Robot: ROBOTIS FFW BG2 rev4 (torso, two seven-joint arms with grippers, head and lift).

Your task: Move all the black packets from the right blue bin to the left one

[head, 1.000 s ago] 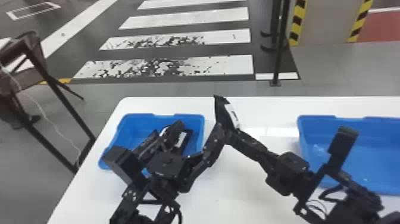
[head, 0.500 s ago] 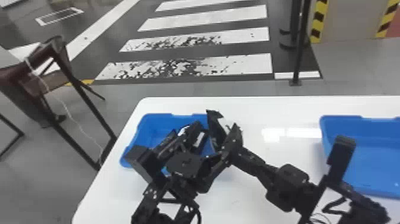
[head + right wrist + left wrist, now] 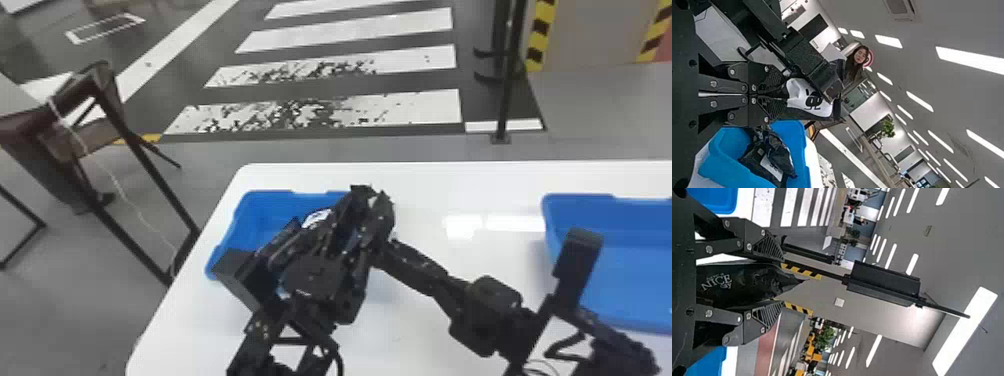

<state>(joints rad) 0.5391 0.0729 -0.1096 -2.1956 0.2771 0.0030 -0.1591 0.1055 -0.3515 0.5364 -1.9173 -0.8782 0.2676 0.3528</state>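
A white counter (image 3: 465, 185) with rounded corners carries two blue bins set well apart: the left bin (image 3: 265, 197) near the counter's left end, the right bin (image 3: 575, 200) farther along. Light glares off the smooth top between them.

Both arms meet at the left bin. The left hand (image 3: 325, 250) is over its near side, and the right hand (image 3: 372, 197) is at its right side, the two overlapping in the head view. In the left wrist view, the left hand (image 3: 777, 280) grasps a black packet (image 3: 734, 282) with white lettering, its crumpled tip poking out beyond the fingers. In the right wrist view, the right hand (image 3: 779, 96) is clenched on a packet with a white panel (image 3: 809, 102), right by the other arm. Whether both hands have the same packet, I cannot tell. Below, inside the left bin, lies crumpled black packaging (image 3: 770, 160) with a white label; how many packets that is, I cannot tell.

Beyond the counter is a grey floor (image 3: 210, 160), then a dark stretch with worn white stripes (image 3: 410, 110). A brown chair (image 3: 30, 120) stands to the left, a white cord (image 3: 120, 192) hanging by it. On the far side are a black pole (image 3: 507, 90) and a beige panel (image 3: 590, 35) edged in yellow and black. Bright strip lights (image 3: 971, 58) run across the ceiling.
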